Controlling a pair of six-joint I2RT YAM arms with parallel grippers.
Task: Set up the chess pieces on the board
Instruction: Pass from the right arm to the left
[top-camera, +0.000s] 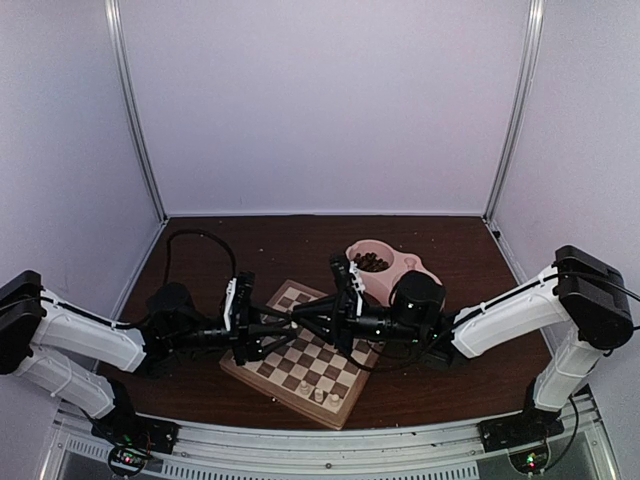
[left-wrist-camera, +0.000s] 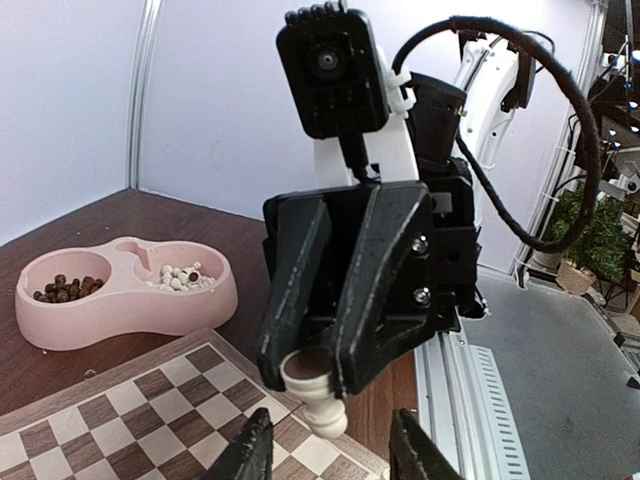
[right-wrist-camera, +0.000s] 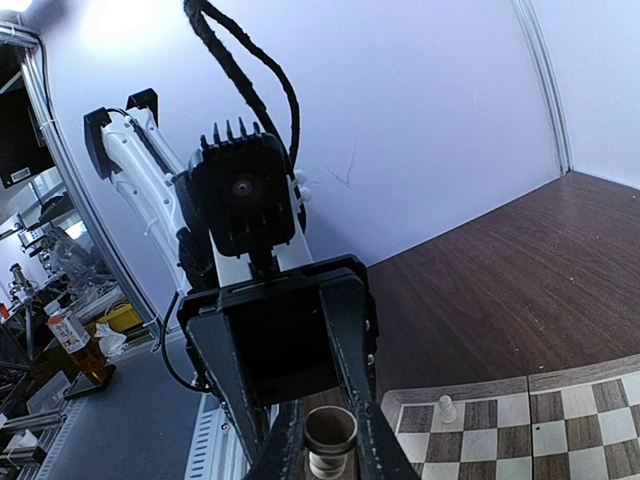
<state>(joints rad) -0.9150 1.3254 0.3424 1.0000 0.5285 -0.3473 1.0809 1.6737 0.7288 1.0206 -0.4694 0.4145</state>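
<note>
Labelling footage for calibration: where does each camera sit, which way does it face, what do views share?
Top external: above and behind the bases, looking down on the board; left arm and right arm meet over it.
Left wrist: faces the right end effector gripping a cream chess piece; own fingertips below.
Right wrist: faces the left wrist camera; own fingers below.
Shared: both wrist views show that piece and board.

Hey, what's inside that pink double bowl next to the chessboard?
The pink bowl holds dark brown pieces in one compartment and cream pieces in the other. Whatever lies underneath each pile is covered by the pieces on top.
</note>
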